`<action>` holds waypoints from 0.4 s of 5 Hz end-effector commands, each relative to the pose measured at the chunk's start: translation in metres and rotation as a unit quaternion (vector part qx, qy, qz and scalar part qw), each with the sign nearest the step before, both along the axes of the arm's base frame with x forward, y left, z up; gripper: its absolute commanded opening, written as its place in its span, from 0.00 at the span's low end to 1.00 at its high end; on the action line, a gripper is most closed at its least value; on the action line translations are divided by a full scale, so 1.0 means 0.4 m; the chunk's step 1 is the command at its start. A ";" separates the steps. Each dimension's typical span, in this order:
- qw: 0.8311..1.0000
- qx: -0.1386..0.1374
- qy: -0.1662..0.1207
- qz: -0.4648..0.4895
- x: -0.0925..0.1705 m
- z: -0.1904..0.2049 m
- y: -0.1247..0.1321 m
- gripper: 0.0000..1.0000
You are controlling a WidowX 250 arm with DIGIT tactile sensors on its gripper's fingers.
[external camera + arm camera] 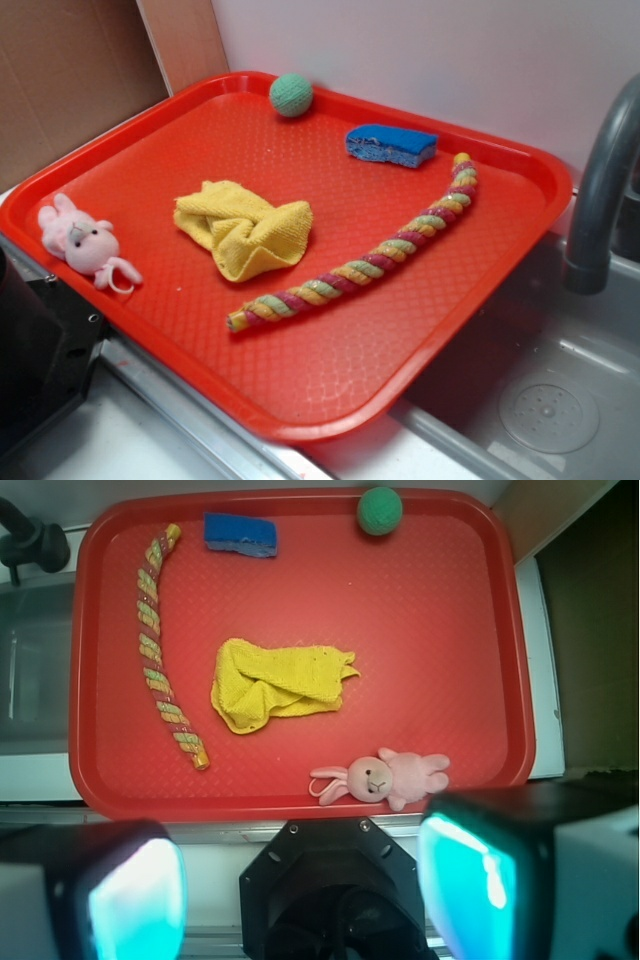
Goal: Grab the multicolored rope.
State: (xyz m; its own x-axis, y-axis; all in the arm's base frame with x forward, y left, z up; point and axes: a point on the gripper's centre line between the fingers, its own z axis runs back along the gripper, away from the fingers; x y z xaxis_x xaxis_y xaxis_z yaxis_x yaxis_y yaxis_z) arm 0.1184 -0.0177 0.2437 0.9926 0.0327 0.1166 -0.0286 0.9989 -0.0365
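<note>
Wrist | pincer [305, 880] spread wide, empty | multicolored rope [160, 640] far upper-left

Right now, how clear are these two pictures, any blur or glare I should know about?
Exterior view: evenly lit, soft shadows, the multicolored rope sharp on the red tray, the faucet at the right edge slightly soft. Wrist view: the tray is in focus, the gripper fingers blurred, glowing cyan at the bottom.
</note>
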 end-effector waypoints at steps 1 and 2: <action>1.000 0.000 0.000 0.000 0.000 0.000 0.000 1.00; 0.993 -0.004 0.071 -0.096 0.125 -0.122 -0.091 1.00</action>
State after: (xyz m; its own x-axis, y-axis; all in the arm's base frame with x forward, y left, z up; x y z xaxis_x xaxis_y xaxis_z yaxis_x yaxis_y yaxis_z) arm 0.1708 -0.0525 0.1870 0.9884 -0.1447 -0.0451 0.1427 0.9887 -0.0460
